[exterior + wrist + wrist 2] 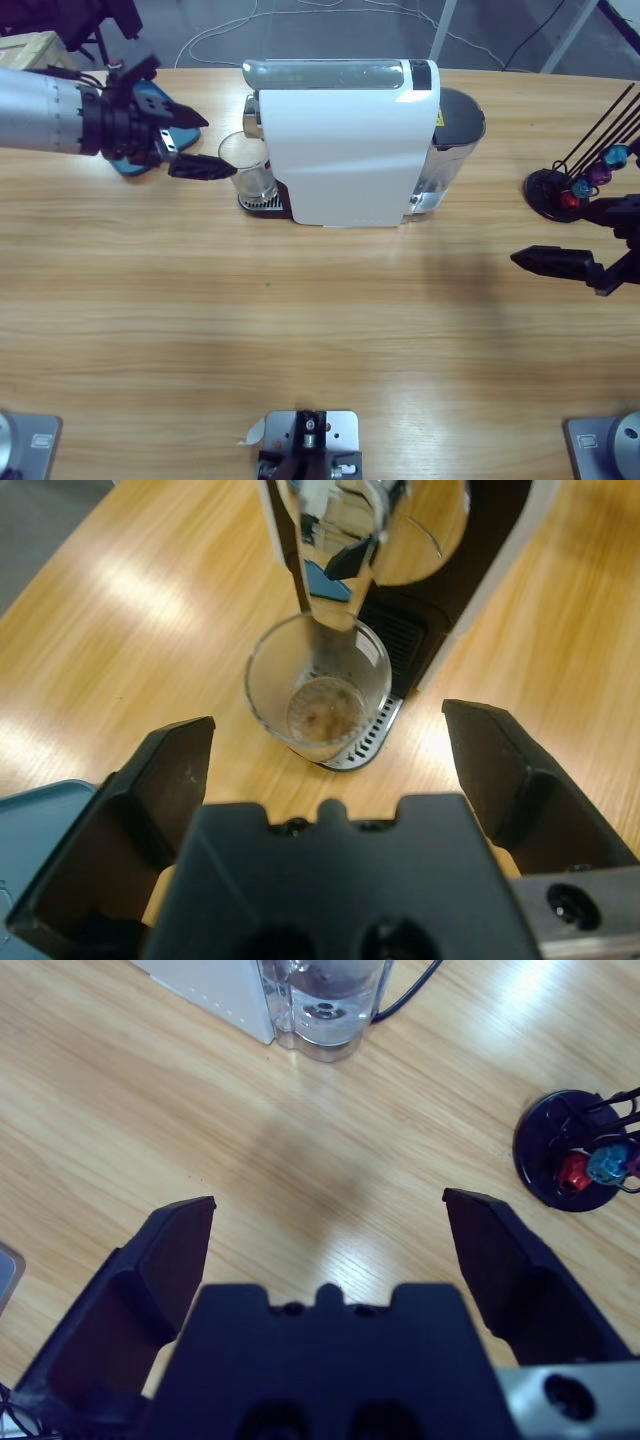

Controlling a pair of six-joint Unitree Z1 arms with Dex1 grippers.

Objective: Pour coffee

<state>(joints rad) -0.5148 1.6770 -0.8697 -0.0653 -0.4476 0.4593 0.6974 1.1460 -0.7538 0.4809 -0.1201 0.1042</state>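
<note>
High view: the glass point(250, 172) stands on the drip tray of the white coffee machine point(350, 150), under its spout. The left gripper point(200, 145) sits just beside the glass, jaws spread, not touching it. The right gripper point(560, 262) hovers over bare table point(300, 320), jaws spread, near a capsule rack point(570, 185).

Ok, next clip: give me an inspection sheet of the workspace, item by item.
Surface: long wooden table, bare at the front.
Job's things: white coffee machine; glass cup on its drip tray, a little brown liquid at the bottom.
Clutter: capsule stand with coloured capsules; blue object under the left arm.
Grippers: left gripper open, facing the cup; right gripper open over bare table.
Cables: white cables on the floor beyond the table.
Surroundings: grey floor, metal frame legs.
</note>
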